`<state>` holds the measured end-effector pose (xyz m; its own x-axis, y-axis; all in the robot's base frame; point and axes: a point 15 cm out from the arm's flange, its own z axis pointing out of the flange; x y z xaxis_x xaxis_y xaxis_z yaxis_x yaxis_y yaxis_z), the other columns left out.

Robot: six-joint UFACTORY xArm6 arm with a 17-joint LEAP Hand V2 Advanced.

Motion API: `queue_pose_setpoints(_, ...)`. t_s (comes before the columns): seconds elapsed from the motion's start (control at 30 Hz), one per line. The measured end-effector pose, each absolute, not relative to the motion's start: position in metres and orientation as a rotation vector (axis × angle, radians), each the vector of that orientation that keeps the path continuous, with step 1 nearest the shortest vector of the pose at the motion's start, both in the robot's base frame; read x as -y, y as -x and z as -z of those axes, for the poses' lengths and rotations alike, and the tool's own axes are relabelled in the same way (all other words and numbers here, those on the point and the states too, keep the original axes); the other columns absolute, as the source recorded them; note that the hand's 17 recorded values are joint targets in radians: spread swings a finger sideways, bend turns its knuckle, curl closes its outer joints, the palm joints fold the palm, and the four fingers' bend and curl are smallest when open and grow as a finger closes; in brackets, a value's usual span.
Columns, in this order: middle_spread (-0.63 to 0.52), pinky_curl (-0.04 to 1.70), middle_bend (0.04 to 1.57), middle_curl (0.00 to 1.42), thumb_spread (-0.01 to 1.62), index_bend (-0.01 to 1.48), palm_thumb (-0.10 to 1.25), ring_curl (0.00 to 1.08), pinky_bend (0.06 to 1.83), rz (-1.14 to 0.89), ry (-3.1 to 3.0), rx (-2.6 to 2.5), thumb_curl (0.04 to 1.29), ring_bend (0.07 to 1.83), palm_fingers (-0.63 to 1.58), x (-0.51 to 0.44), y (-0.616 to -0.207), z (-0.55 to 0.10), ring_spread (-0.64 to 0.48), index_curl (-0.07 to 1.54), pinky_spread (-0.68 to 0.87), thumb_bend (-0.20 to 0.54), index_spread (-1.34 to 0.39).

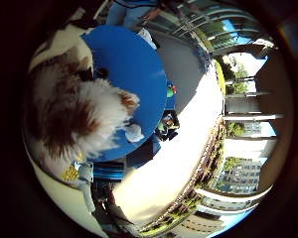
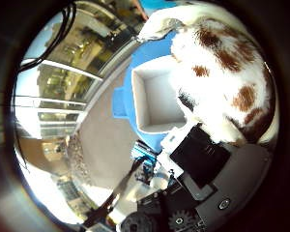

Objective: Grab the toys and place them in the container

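Observation:
A plush dog [image 1: 79, 114], white with brown patches, fills much of both palm views and sits right against my palm. My right hand [image 2: 203, 162] shows black and white finger parts pressed against the plush, curled on it. Beneath it lies a round blue table [image 1: 134, 64]. On that table stands a white square container [image 2: 137, 101], open on top with nothing inside, just beside the plush. Two small toys, one green and red [image 1: 170, 90] and one dark green [image 1: 167, 124], lie past the table's edge on a blue surface.
The table stands on a pale paved terrace [image 1: 188, 148] with railings [image 1: 198, 20] and buildings around it. A person in jeans [image 1: 124, 12] stands beyond the table's far edge. A small white object [image 1: 148, 37] lies near that edge.

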<state>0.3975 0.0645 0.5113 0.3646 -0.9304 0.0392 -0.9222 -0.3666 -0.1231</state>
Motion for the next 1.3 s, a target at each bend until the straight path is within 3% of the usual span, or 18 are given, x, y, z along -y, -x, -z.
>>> queue_pose_setpoints(0.37, -0.26, 0.71, 1.33, 1.16, 1.07, 0.77, 0.94, 0.84, 1.78, -0.001, 2.537, -1.663, 0.83, 1.62, 0.68, -0.185, -0.475, -0.411, -0.12, 0.75, 0.1, -0.017, -1.11)
queue_pose_setpoints(0.53, -0.25, 0.74, 1.35, 1.15, 1.09, 0.72, 0.86, 0.84, 1.77, -0.102, 2.545, -1.68, 0.81, 1.64, 0.62, -0.208, -0.488, -0.368, -0.12, 0.87, 0.1, -0.029, -1.13)
queue_pose_setpoints(0.67, -0.23, 0.72, 1.27, 1.08, 1.12, 0.72, 0.8, 0.77, 1.66, -0.132, 2.552, -1.686, 0.75, 1.57, 0.66, -0.22, -0.503, -0.335, -0.05, 0.97, 0.15, -0.034, -1.09)
queue_pose_setpoints(0.77, -0.19, 0.7, 1.09, 0.97, 1.13, 0.66, 0.77, 0.7, 1.55, -0.171, 2.584, -1.694, 0.7, 1.39, 0.46, -0.222, -0.507, -0.309, 0.03, 0.99, 0.2, -0.036, -0.96)
queue_pose_setpoints(0.87, -0.13, 0.65, 0.76, 0.81, 1.13, 0.54, 0.74, 0.63, 1.37, -0.197, 2.62, -1.677, 0.66, 1.19, -0.14, -0.22, -0.512, -0.288, 0.11, 0.94, 0.28, -0.039, -0.79)
queue_pose_setpoints(1.03, -0.02, 0.48, 0.4, 0.58, 1.13, 0.32, 0.72, 0.41, 1.13, -0.206, 2.643, -1.64, 0.61, 0.79, -0.22, -0.206, -0.517, -0.285, 0.22, 0.75, 0.37, -0.033, -0.61)
queue_pose_setpoints(1.2, 0.03, 0.4, 0.2, 0.47, 1.11, 0.17, 0.7, 0.33, 1.0, -0.169, 2.628, -1.614, 0.56, 0.6, -0.11, -0.181, -0.509, -0.327, 0.27, 0.61, 0.42, -0.034, -0.53)
queue_pose_setpoints(1.3, 0.05, 0.37, 0.16, 0.43, 1.11, 0.15, 0.7, 0.31, 0.95, -0.139, 2.615, -1.607, 0.54, 0.55, -0.06, -0.156, -0.499, -0.36, 0.29, 0.55, 0.44, -0.031, -0.5)
